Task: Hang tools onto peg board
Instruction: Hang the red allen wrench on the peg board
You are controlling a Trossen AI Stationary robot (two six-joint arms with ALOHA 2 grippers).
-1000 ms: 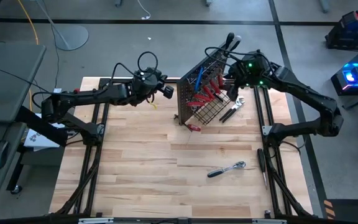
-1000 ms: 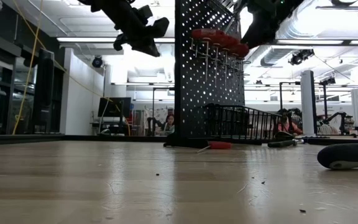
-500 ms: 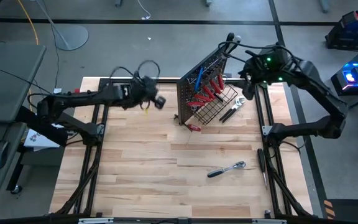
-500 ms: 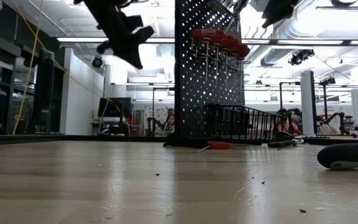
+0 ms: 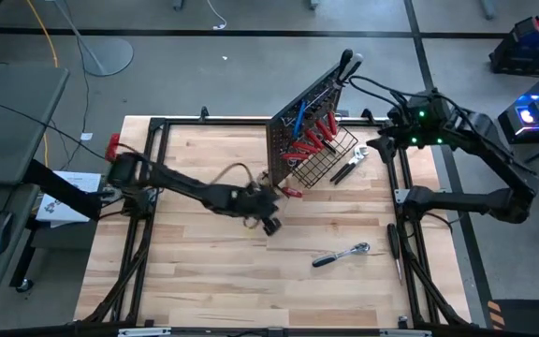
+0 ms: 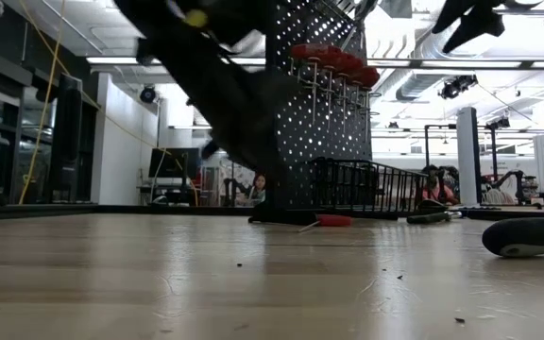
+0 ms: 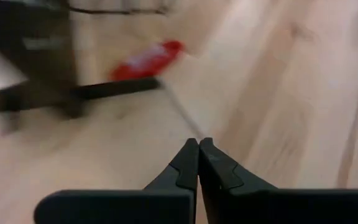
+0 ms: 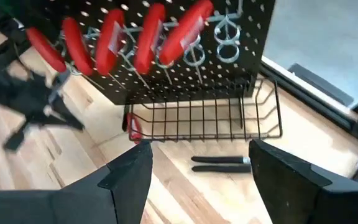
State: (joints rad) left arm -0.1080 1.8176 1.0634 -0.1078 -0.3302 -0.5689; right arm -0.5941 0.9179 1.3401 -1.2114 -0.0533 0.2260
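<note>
The black peg board (image 5: 299, 131) stands upright at the table's far middle, with a wire basket (image 8: 204, 115) at its base. Several red-handled screwdrivers (image 8: 114, 40) and a blue T-handle key (image 5: 297, 114) hang on it. One red-handled screwdriver (image 7: 146, 60) lies on the table by the board's base; it also shows in the high view (image 5: 291, 192). My left gripper (image 7: 198, 144) is shut and empty just near of this screwdriver, fingers pointing at its shaft; in the high view it is mid-table (image 5: 269, 223). My right gripper (image 8: 197, 168) is open and empty, off the board's right side (image 5: 382, 139).
A chrome ratchet (image 5: 342, 254) lies on the table's near right. A pair of silver pliers with black handles lies on the table right of the basket. The table's left half is bare wood.
My left gripper has swung from high at the far side, left of the peg board, toward the near edge and down, ending in front of the board by the loose red screwdriver. My right gripper has drawn back from the board's far top toward the table's right edge.
</note>
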